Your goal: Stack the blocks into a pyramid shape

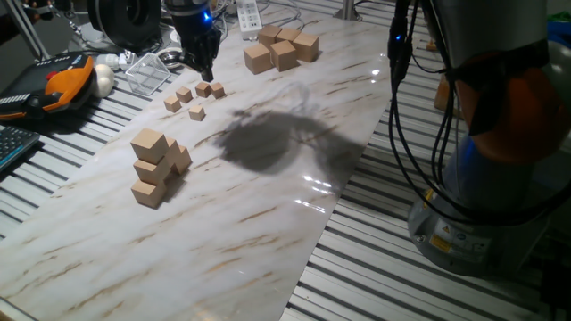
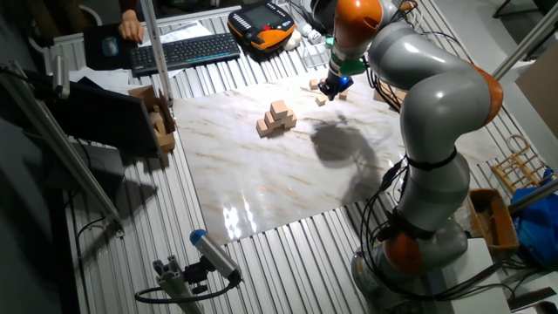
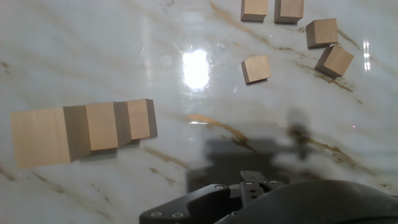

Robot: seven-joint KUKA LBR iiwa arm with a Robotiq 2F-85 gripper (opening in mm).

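Gripper (image 1: 206, 71) over the small blocks (image 1: 196, 112) on the counter (image 1: 268, 205); fingers shut, tips dark. Two blocks cut off in hand view.

Hand view: my fingers show at the bottom edge. Two blocks (image 3: 254, 9) cut by top edge. From the other fixed view, a stack and a few loose blocks show.

Arm (image 2: 436, 105) arches from its base over the far side, wrist bent down. Gripper (image 1: 205, 69) points straight down, tips well above the surface, holding nothing visible. The jaws are shut.
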